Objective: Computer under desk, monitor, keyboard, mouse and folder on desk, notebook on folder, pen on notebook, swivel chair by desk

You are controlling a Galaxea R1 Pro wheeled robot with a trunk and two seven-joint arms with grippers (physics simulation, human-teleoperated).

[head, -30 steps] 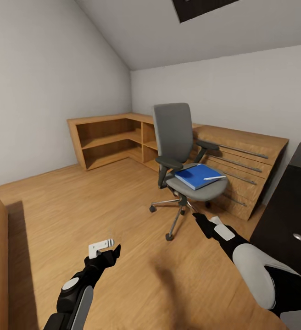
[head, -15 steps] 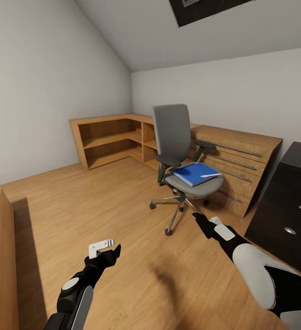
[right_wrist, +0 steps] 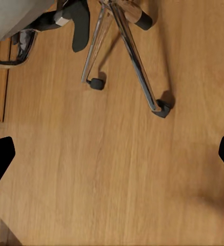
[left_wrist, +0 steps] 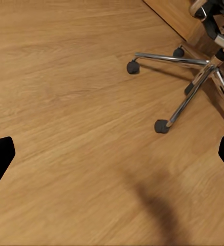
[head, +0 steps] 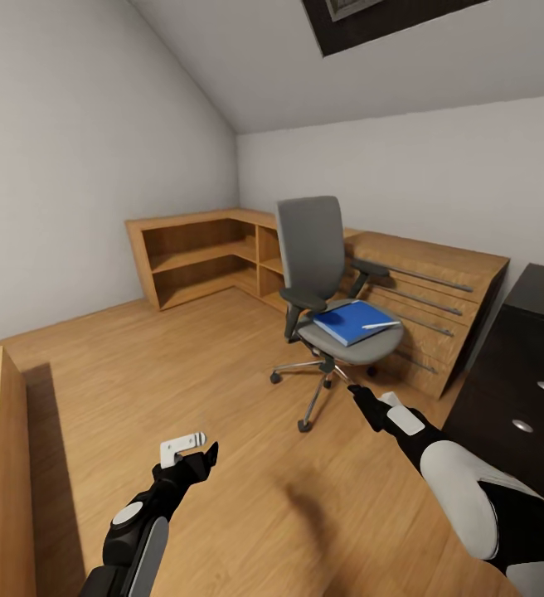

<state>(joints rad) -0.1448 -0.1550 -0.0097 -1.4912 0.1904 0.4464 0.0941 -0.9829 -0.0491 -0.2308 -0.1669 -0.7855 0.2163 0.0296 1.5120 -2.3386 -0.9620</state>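
The swivel chair (head: 313, 265) stands in the middle of the bedroom floor, its back upright. On its grey seat lies the blue folder (head: 348, 321), and the thin white pen (head: 381, 325) rests on the folder's right part. The black desk (head: 527, 365) shows its drawer end with silver knobs at the right. My left gripper (head: 203, 457) hangs open over bare floor, short of the chair. My right gripper (head: 360, 398) is open just before the chair's chrome base (left_wrist: 194, 84) (right_wrist: 126, 48). The notebook, computer, monitor, keyboard and mouse are out of view.
A low light-wood shelf unit (head: 196, 257) runs along the far walls, joining a slatted wood cabinet (head: 438, 303) right behind the chair. A wooden furniture edge (head: 2, 473) stands at my near left. Open wood floor lies between me and the chair.
The whole picture has shifted: the camera turned and tilted slightly, so more of the desk's drawers and the skylight show. Both arms hold the same pose, grippers still open.
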